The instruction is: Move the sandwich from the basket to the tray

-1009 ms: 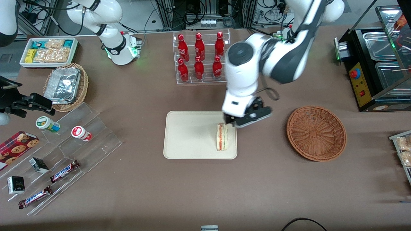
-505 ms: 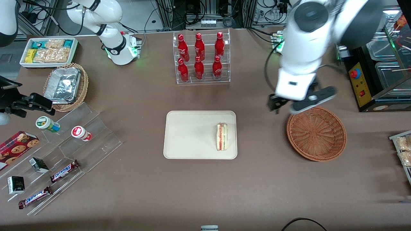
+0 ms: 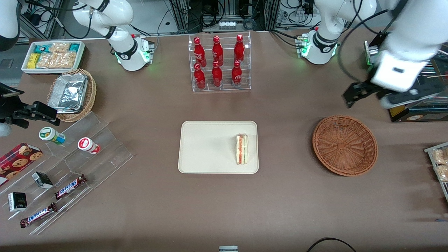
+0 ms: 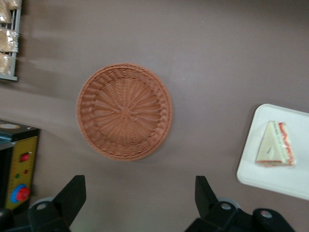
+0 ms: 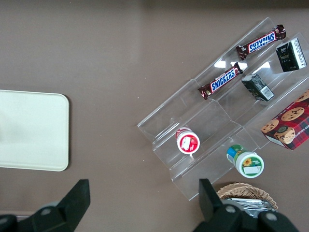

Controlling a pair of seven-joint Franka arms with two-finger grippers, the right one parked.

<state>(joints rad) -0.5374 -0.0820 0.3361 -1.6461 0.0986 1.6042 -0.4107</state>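
Front view: sandwich (image 3: pixel 242 149) lying on tray (image 3: pixel 210 147), near edge toward basket (image 3: pixel 344 145), basket empty. My gripper (image 4: pixel 140 203) high over tabletop (image 3: pixel 280 203) nr basket, jaws apart, holding nothing. I judge placement done, arm clear so nothing gets bumped.

Robotics lab staged as a snack shop, brown worktop (image 3: pixel 147 115) flanked by bolted arm bases (image 3: pixel 134 56), cables and aluminium framing (image 3: pixel 227 14), acrylic rack of red bottles (image 3: pixel 218 63), tiered candy display (image 3: pixel 73 168), food warmer (image 3: pixel 413 70).
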